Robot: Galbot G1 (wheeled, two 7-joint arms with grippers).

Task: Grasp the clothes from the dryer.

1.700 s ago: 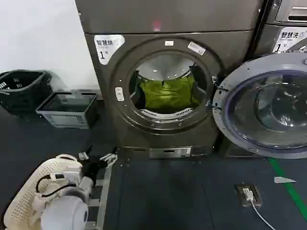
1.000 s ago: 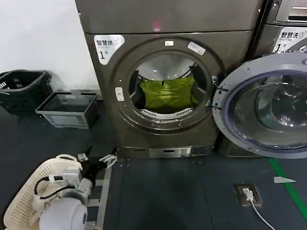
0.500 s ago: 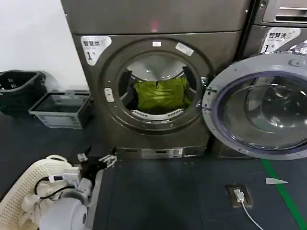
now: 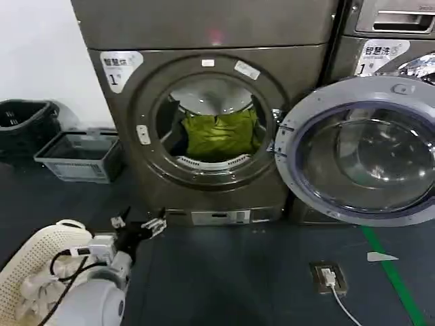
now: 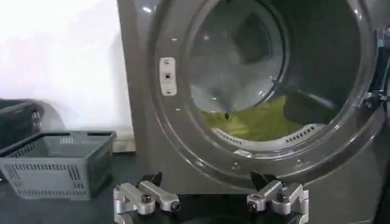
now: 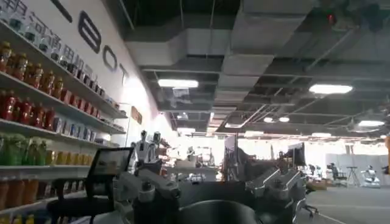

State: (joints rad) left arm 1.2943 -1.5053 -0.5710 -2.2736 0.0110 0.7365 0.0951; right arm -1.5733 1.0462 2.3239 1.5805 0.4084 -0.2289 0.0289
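While the silver-rimmed round glass door [image 4: 360,149] stands swung wide to the right, the head view shows the large dark grey-brown metallic front-loading dryer [image 4: 204,115] with its round drum opening exposed. A soft bundle of yellow-green clothes [image 4: 216,134] lies inside the drum, resting against the lower back of the opening. The left end effector [image 4: 139,225] hovers low over the dark floor [image 4: 224,272], in front of and below the dryer, well apart from the clothes; its two fingers are spread wide and hold nothing. A grey slatted plastic crate [image 4: 78,155] sits on the floor to the left of the machine, and a white perforated basket [image 4: 34,272] lies beside the left arm.

In the left wrist view, the left end effector [image 5: 210,198] faces the dryer [image 5: 146,122], fingers wide apart, with the clothes [image 5: 259,122] visible low in the drum beyond.

In the right wrist view, the right end effector [image 6: 213,189] points toward a ceiling [image 6: 256,49] and shelves of bottles [image 6: 36,109], its fingers spread wide and empty.
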